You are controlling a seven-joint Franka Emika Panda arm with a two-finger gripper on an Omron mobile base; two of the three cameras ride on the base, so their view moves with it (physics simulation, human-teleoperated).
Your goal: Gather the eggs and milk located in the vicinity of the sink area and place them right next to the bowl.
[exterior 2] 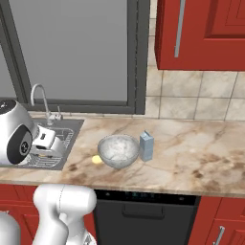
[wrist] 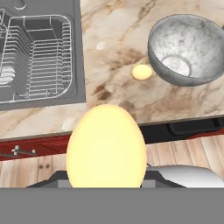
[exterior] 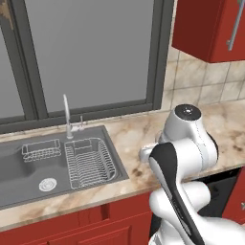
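My gripper [wrist: 106, 180] is shut on one of the eggs [wrist: 106, 146], a glowing yellow ball that looms large at the bottom of the hand view. It hangs above the counter's front edge, between the sink [wrist: 81, 65] and the bowl [wrist: 162, 65]. The other egg [wrist: 141, 72] [exterior 2: 97, 159] lies on the marble counter, just left of the speckled grey-white bowl [exterior 2: 118, 151]. The blue-grey milk carton [exterior 2: 146, 146] stands upright against the bowl's right side. The bowl is empty inside.
The dark sink [exterior: 28, 177] holds wire racks [exterior: 90, 162] and a chrome faucet [exterior: 67, 115] at its back. Red cabinets [exterior 2: 206, 33] hang above the counter on the right. A dark dishwasher front [exterior 2: 143, 215] sits below the bowl.
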